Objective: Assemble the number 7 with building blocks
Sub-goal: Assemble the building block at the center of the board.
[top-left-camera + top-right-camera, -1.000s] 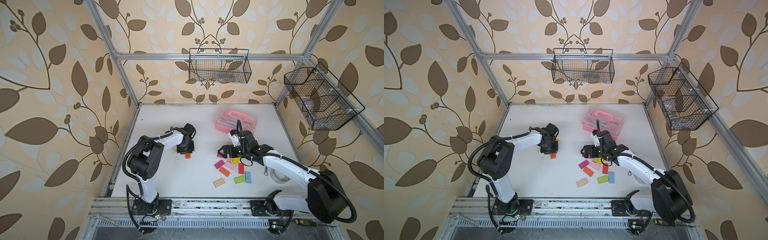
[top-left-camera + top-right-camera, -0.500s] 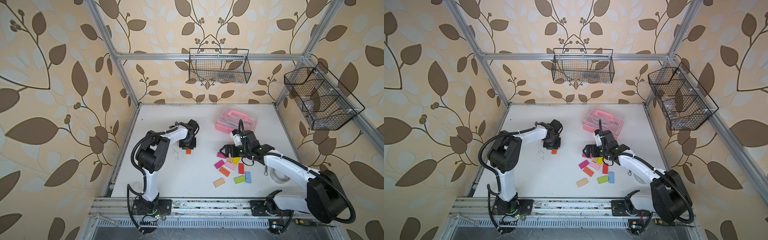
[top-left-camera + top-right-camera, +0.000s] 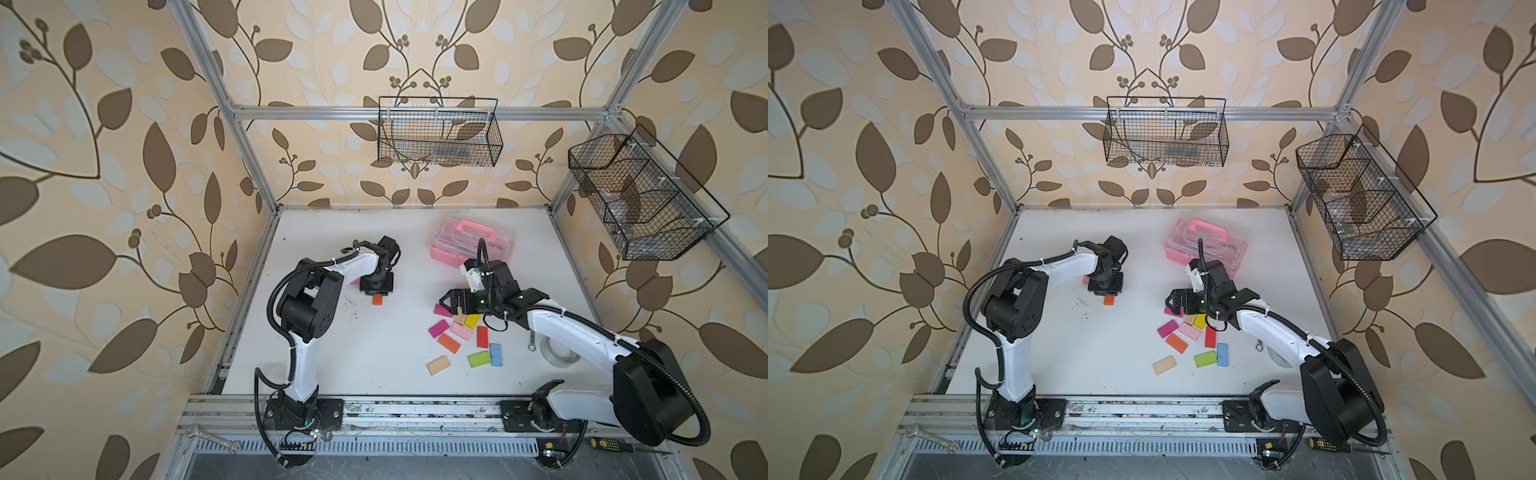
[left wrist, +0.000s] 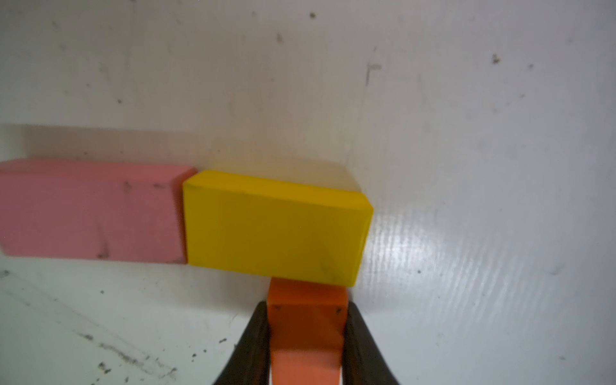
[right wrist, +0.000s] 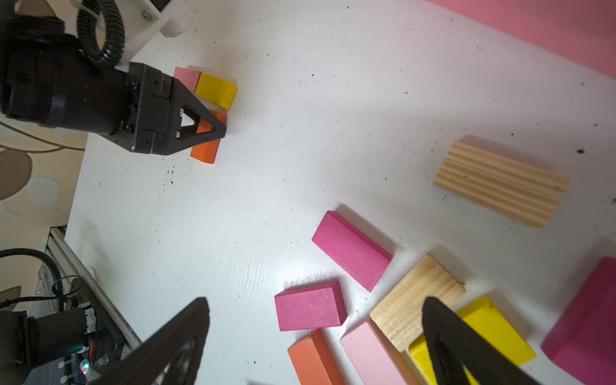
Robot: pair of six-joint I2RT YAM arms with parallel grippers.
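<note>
My left gripper (image 4: 306, 305) is shut on an orange block (image 4: 305, 333), one finger on each long side. The block's far end touches the long side of a yellow block (image 4: 273, 226), near its right end. A pink block (image 4: 90, 210) lies end to end with the yellow one. In both top views the orange block (image 3: 377, 300) (image 3: 1108, 300) shows just in front of that gripper (image 3: 376, 286). My right gripper (image 5: 316, 301) hangs open over loose blocks: magenta (image 5: 351, 250), striped wood (image 5: 500, 183), yellow (image 5: 493, 330), pale pink (image 5: 373, 356).
A pink clear-lidded case (image 3: 471, 245) stands behind the right arm. More loose blocks lie nearer the front: red (image 3: 482, 336), blue (image 3: 495, 354), green (image 3: 478, 359), tan (image 3: 438, 365). A tape roll (image 3: 557, 351) lies under the right arm. Wire baskets (image 3: 438, 133) (image 3: 640, 199) hang on the walls.
My left gripper has carried the orange block a little toward the back, up against the yellow block, and the left arm's elbow has swung inward. The right arm has hardly moved.
</note>
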